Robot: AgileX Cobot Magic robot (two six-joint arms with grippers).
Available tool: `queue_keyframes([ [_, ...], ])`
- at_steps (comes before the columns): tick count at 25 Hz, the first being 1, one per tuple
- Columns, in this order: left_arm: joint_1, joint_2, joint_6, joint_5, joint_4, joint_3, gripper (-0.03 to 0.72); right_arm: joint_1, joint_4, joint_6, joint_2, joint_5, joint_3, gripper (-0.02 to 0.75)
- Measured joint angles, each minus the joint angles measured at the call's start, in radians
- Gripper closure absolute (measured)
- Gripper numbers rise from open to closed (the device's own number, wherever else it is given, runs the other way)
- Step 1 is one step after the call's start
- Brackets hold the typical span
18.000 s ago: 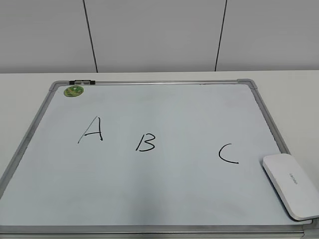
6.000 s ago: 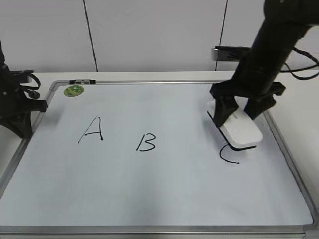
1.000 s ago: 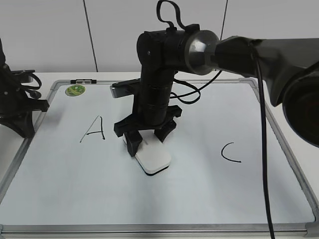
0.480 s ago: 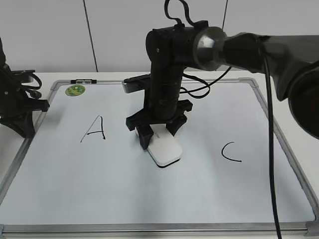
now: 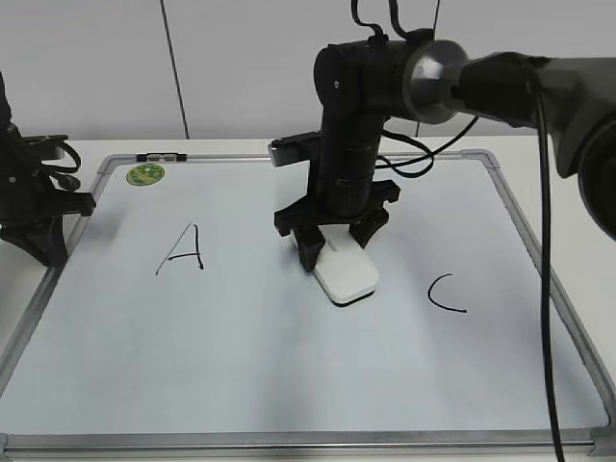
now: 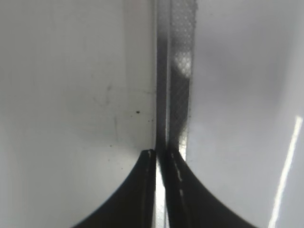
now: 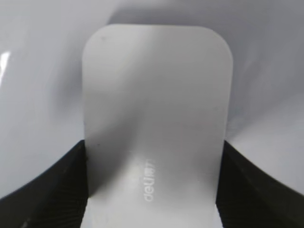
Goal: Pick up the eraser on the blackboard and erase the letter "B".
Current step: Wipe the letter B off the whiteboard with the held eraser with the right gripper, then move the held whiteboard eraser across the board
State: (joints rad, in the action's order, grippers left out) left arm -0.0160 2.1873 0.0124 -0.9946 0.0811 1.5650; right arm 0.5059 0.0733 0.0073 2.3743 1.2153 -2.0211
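The blackboard [image 5: 241, 366] is a white board with a silver frame, lying flat on the table. A black "A" [image 5: 181, 250] and "C" [image 5: 446, 294] show on it; no "B" shows between them. My right gripper [image 5: 334, 248] is shut on the white eraser [image 5: 346, 272], which rests flat on the board right of the middle. The right wrist view shows the eraser [image 7: 156, 118] clamped between both fingers [image 7: 47, 190]. My left gripper [image 5: 38, 231] stands at the board's left edge; its fingers [image 6: 142, 190] are shut and empty over the frame [image 6: 178, 71].
A round green magnet [image 5: 144, 174] sits at the board's top-left corner beside a small black clip [image 5: 159, 156]. The right arm [image 5: 500, 87] reaches in from the upper right with cables hanging. A grey wall stands behind the table.
My right gripper has slid the eraser rightward across the middle of the board, from beside the "A" toward the "C". The left arm has come down to the board's left edge.
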Motion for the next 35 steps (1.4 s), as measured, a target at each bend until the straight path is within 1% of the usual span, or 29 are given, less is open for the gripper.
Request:
queue_keyframes([
  [3,0.000,0.000,0.000,0.000,-0.002,0.000,0.664,-0.007,-0.061,0.002,-0.033,0.004,0.008,0.209],
  [5,0.000,0.000,0.000,0.000,-0.002,0.000,0.664,-0.027,-0.088,0.005,-0.082,0.004,0.008,0.209],
  [7,0.000,0.000,0.000,0.000,-0.002,0.000,0.664,-0.054,-0.090,0.009,-0.119,0.004,0.008,0.209],
  [12,0.000,0.001,0.000,0.000,0.002,0.000,0.664,-0.176,-0.101,0.018,-0.153,0.006,0.013,0.210],
  [16,0.000,0.001,0.000,0.000,0.002,0.000,0.664,-0.276,-0.104,0.026,-0.170,0.006,0.058,0.210],
  [21,0.000,0.001,0.000,0.000,0.002,0.000,0.664,-0.367,-0.090,0.030,-0.172,0.006,0.118,0.210],
  [28,0.000,0.001,0.000,0.000,0.004,0.000,0.664,-0.419,-0.073,0.033,-0.172,0.006,0.148,0.210],
  [35,0.000,0.001,0.000,0.000,0.004,0.000,0.664,-0.435,-0.036,0.027,-0.161,0.006,0.148,0.210],
])
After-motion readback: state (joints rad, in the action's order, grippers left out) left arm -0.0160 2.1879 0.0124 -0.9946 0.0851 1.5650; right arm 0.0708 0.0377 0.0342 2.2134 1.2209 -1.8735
